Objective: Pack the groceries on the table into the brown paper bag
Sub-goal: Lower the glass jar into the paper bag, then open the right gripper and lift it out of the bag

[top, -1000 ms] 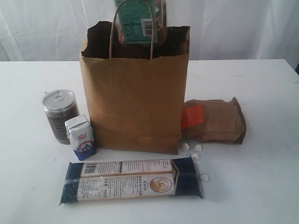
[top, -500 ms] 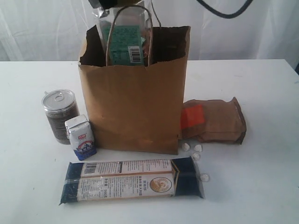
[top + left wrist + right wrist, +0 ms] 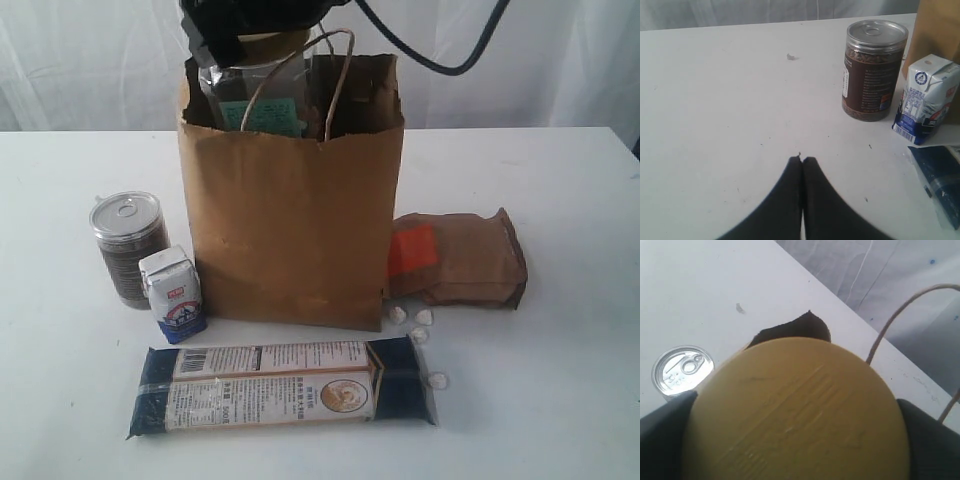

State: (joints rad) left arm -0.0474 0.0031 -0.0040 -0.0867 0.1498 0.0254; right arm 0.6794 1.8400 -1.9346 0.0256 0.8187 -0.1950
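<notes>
Jar (image 3: 248,100) lowered past brown paper bag (image 3: 290,220) rim, beside left wall; room rightward

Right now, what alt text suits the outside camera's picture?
The robot's right gripper holds a gold-lidded jar in the mouth of a brown paper bag on a white table. Around it sit a can, carton, noodle pack, pouch and candies.

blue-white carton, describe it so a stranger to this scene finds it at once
Find the tall upright brown paper bag. By its lower left corner in the exterior view, before the metal-lidded clear can, stands the small carton. It alone is a gable-topped box, white above, blue below.
</notes>
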